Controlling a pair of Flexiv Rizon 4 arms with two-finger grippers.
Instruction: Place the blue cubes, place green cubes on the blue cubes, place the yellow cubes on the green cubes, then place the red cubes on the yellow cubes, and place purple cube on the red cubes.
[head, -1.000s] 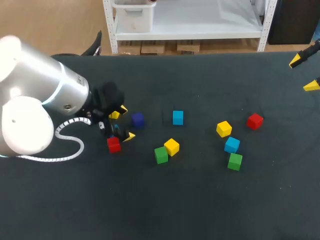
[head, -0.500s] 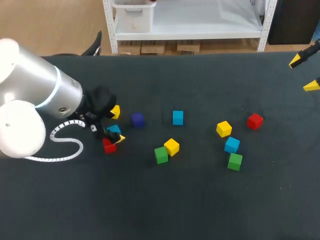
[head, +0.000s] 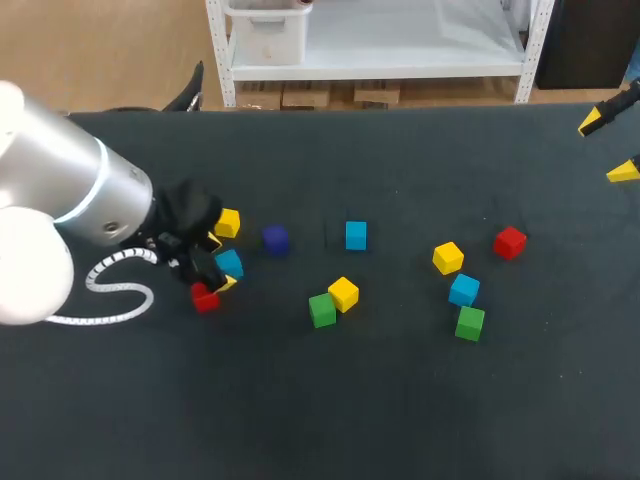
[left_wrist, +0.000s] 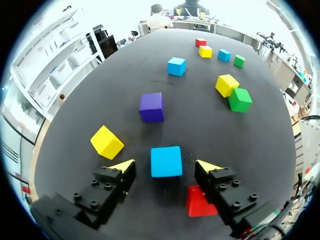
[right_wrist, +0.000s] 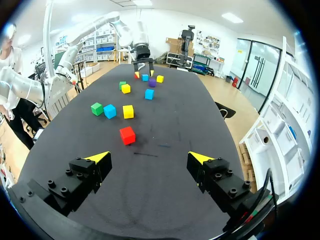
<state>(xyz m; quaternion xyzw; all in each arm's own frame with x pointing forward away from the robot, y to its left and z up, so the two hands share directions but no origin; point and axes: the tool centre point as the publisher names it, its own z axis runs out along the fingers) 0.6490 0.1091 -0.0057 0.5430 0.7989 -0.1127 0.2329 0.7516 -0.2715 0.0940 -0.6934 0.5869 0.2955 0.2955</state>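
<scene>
The blue cube (left_wrist: 166, 161) sits on the tabletop (head: 400, 400) between the released fingers of the left gripper (left_wrist: 164, 165), touching neither tip; a red cube (left_wrist: 199, 202) lies just beside it, tucked against one finger; a yellow cube (left_wrist: 107, 142) lies just outside the other finger; a purple cube (left_wrist: 151, 107) stands near, ahead of it; farther ahead are a second blue cube (left_wrist: 176, 66), a second yellow cube (left_wrist: 226, 85) and a green cube (left_wrist: 240, 99); the right gripper (right_wrist: 150, 159) hangs well apart, fingers spread, holding nothing.
</scene>
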